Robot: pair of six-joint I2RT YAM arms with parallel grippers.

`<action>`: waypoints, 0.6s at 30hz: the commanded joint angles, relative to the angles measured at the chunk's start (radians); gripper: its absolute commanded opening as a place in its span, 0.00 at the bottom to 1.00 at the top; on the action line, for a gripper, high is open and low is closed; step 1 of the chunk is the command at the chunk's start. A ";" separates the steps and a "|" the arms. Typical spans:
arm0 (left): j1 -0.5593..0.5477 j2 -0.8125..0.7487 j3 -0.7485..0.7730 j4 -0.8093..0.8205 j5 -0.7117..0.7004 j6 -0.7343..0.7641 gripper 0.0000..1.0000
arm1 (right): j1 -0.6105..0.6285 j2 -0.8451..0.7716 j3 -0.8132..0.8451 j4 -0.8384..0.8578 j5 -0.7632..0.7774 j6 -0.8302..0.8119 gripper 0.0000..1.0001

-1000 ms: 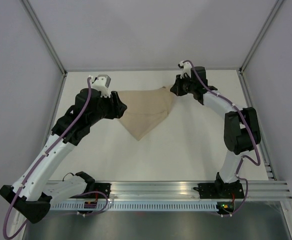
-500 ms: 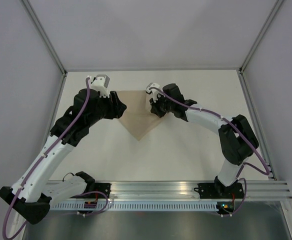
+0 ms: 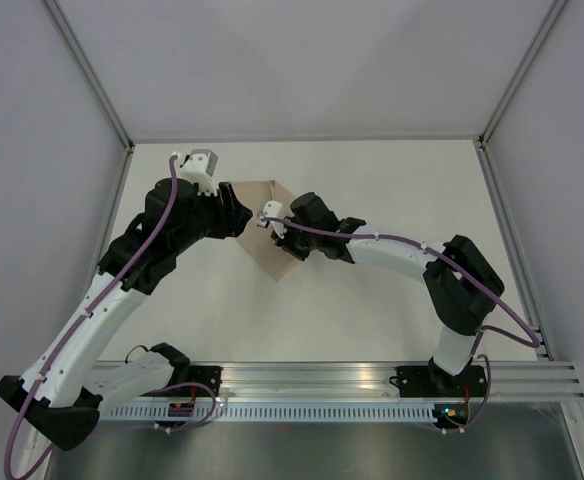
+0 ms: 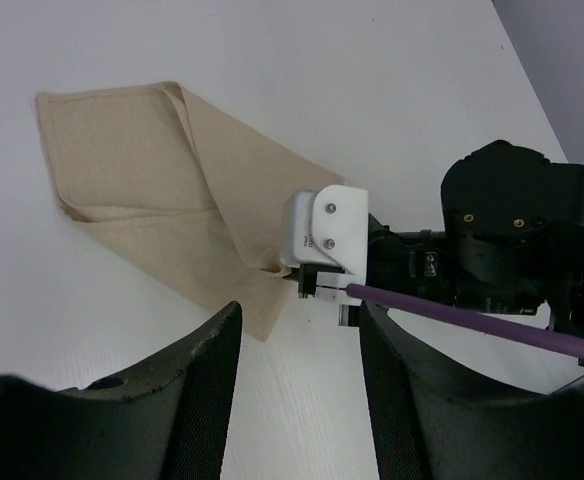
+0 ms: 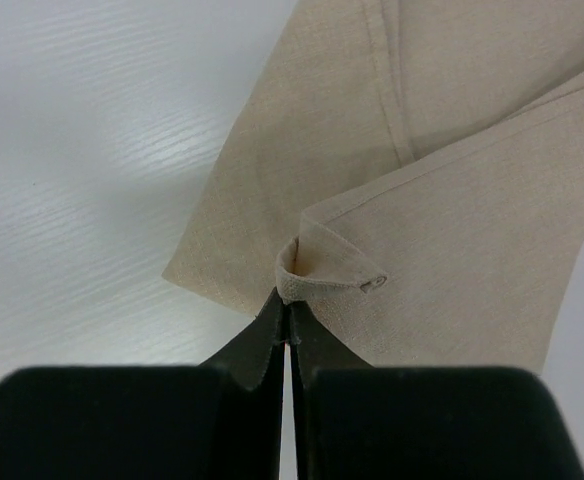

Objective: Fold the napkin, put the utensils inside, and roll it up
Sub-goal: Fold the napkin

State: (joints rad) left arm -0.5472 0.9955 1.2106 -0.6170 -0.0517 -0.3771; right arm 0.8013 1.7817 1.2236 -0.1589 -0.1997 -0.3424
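Observation:
The tan napkin [image 3: 275,258] lies on the white table, folded over itself, with a point toward the near side. My right gripper [image 3: 270,222] is shut on one corner of it and holds that corner over the rest of the cloth. In the right wrist view the jaws [image 5: 290,322] pinch a curled hem of the napkin [image 5: 452,190]. My left gripper [image 3: 240,218] is open and empty just left of the cloth. In the left wrist view its gripper [image 4: 297,400] frames bare table near the napkin [image 4: 132,180] and the right gripper [image 4: 322,235]. No fork is in view.
The white table [image 3: 372,300] is enclosed by grey walls at the left, back and right. A metal rail [image 3: 372,385] with the arm bases runs along the near edge. The two wrists are close together over the cloth.
My right gripper has swept left and nearer with the napkin's corner, folding the cloth over itself. The visible cloth has narrowed. The left arm has stayed put.

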 commanded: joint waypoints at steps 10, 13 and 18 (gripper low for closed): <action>-0.002 -0.017 -0.002 0.000 -0.016 -0.125 0.56 | 0.050 0.073 0.004 -0.005 0.048 -0.044 0.03; -0.002 -0.018 -0.003 0.002 -0.017 -0.125 0.56 | 0.058 0.091 0.008 -0.005 0.048 -0.037 0.04; -0.002 -0.018 -0.005 0.002 -0.014 -0.125 0.56 | 0.062 0.119 0.028 -0.017 0.033 -0.024 0.05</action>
State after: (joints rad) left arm -0.5472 0.9939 1.2102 -0.6174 -0.0521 -0.3771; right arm 0.8558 1.8805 1.2236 -0.1738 -0.1596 -0.3714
